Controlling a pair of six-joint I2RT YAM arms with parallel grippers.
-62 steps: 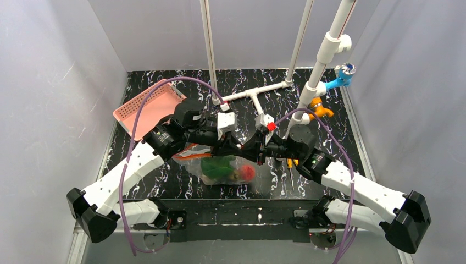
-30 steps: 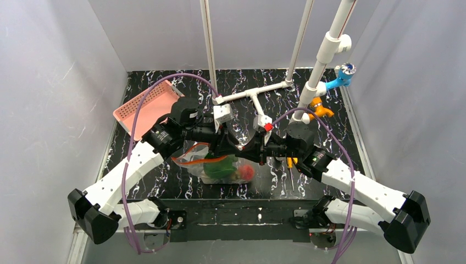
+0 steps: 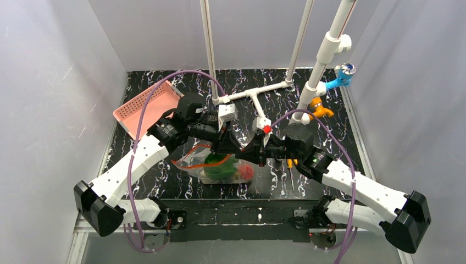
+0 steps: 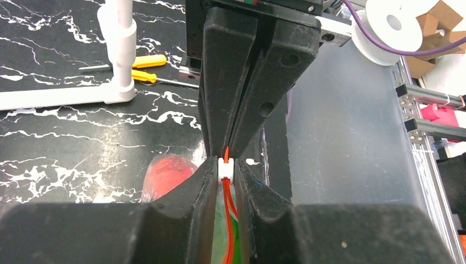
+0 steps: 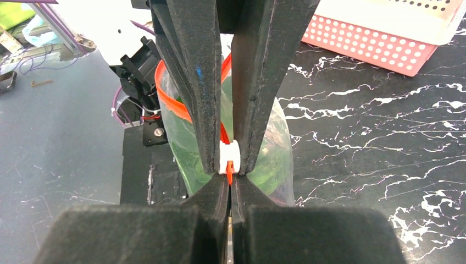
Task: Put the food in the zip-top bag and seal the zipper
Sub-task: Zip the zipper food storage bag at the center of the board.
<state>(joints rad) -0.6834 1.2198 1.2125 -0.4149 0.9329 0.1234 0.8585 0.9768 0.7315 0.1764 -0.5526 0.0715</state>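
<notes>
We read left gripper [image 4: 227, 165] narrow, pinching the white slider [image 4: 227, 169] on the zipper [image 5: 175, 106]. Right gripper [image 5: 229, 186] is clamped on the zipper just beyond. Zip-top bag [image 3: 192, 165] with food [image 3: 220, 168] sits under both.

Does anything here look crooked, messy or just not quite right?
Yes. The zip-top bag is not sealed: beyond the white slider, which the left gripper pinches, its red-orange zipper bows apart into a loop, so the mouth gapes. The right gripper grips the zipper beside it. The food lies inside, nothing spilled.
</notes>
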